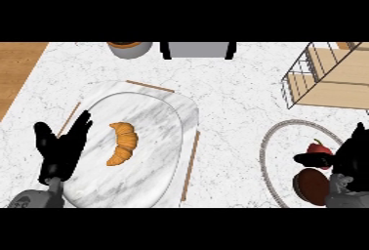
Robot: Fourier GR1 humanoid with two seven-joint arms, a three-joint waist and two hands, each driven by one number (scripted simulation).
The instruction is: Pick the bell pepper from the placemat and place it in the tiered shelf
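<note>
A red bell pepper (319,148) lies on a round grey-rimmed placemat (277,132) at the right. My right hand (351,151) is right beside the pepper, its thumb reaching across the pepper's lower side and its fingers hiding part of it. The grip itself is hidden. The tiered shelf (328,78), wire-framed with wooden boards, stands at the back right. At the left edge my left hand (63,146) rests open, fingers up, over the rim of a marble tray.
A croissant (122,143) lies on an oval marble plate (155,117) on a marble tray (189,110). A brown round object (310,185) sits below the pepper. A grey bowl (130,48) and a dark-framed grey object (198,50) stand at the back.
</note>
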